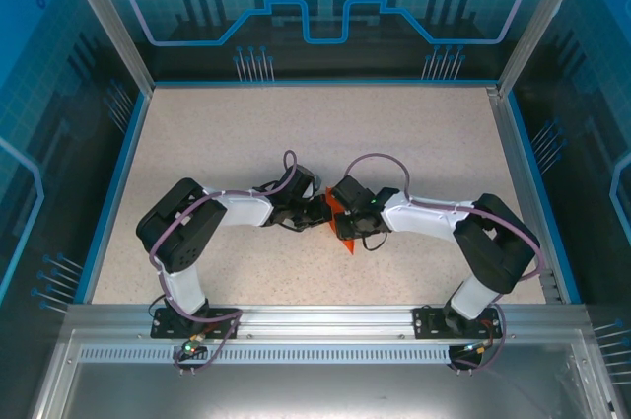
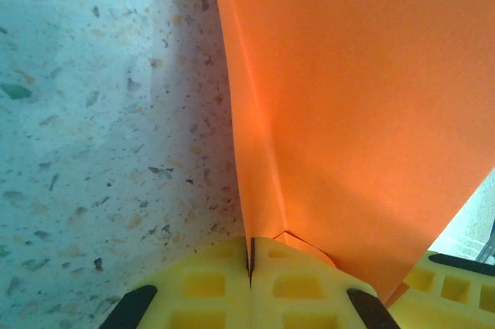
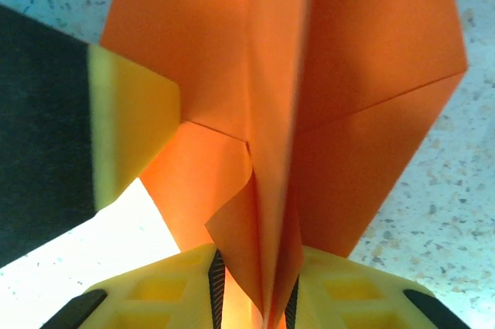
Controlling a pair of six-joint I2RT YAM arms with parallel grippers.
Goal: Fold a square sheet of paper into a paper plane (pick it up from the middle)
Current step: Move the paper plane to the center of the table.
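While both arms sit nose to nose mid-table, your paper plane [image 1: 345, 239] is between them.
Top cam: left gripper [image 1: 314, 210] and right gripper [image 1: 340, 217] tip to tip over the table [image 1: 246, 133], orange point poking toward the bases. L wrist: your yellow fingers [image 2: 209, 282] are pressed together, paper edge caught in the seam, speckled top alongside. R wrist: jaws part open around the centre fold; the left arm's pad [image 3: 131, 128] grips one wing.
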